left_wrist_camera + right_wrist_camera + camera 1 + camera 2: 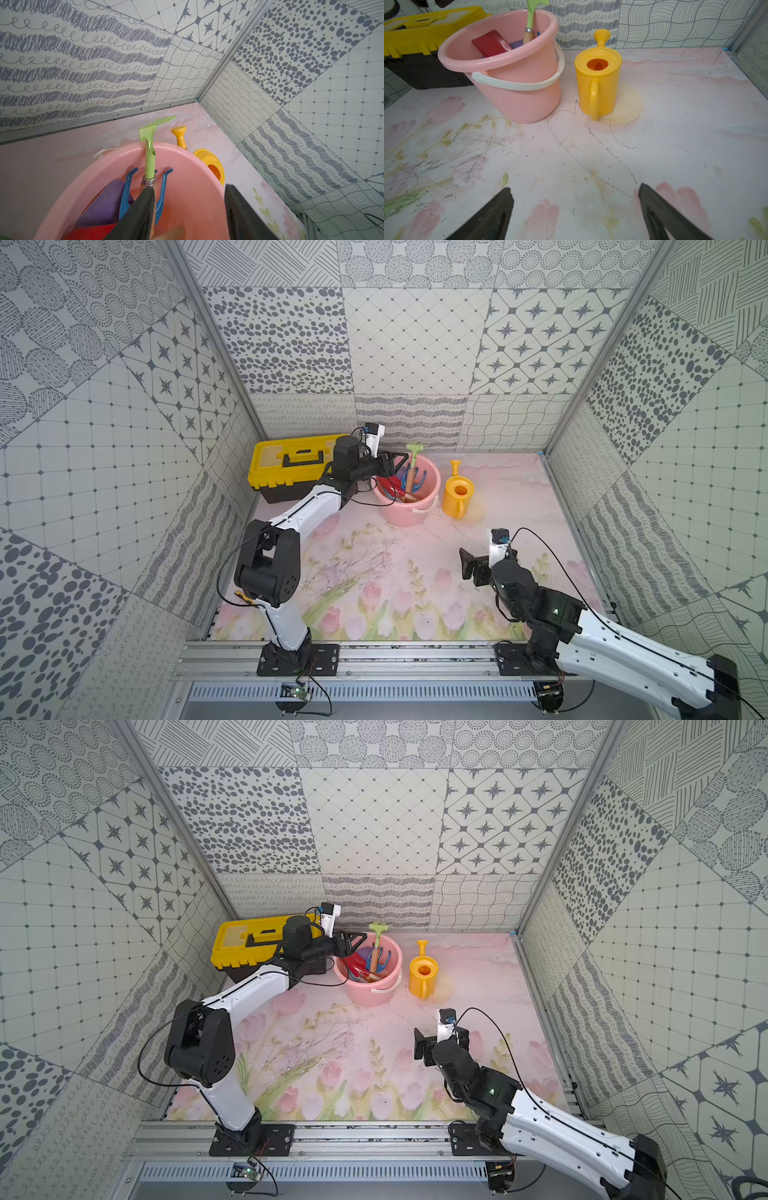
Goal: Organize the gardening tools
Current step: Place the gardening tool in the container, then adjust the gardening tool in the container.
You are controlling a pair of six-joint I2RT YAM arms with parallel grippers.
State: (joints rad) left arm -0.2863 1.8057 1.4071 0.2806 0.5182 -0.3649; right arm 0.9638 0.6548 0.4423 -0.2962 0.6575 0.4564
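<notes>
- Hovering spread above the pink bucket (525,104), the left gripper (190,189) could snag the leaning green rake (150,160) and topple the bucket
- the right gripper (575,187), near right, is spread and empty

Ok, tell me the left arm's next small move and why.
Probably lift the left gripper straight up, clear of the bucket. Its jaws stand apart with nothing between them, and the rake sits in the bucket close beside one finger, so a sideways pull might knock it.
</notes>
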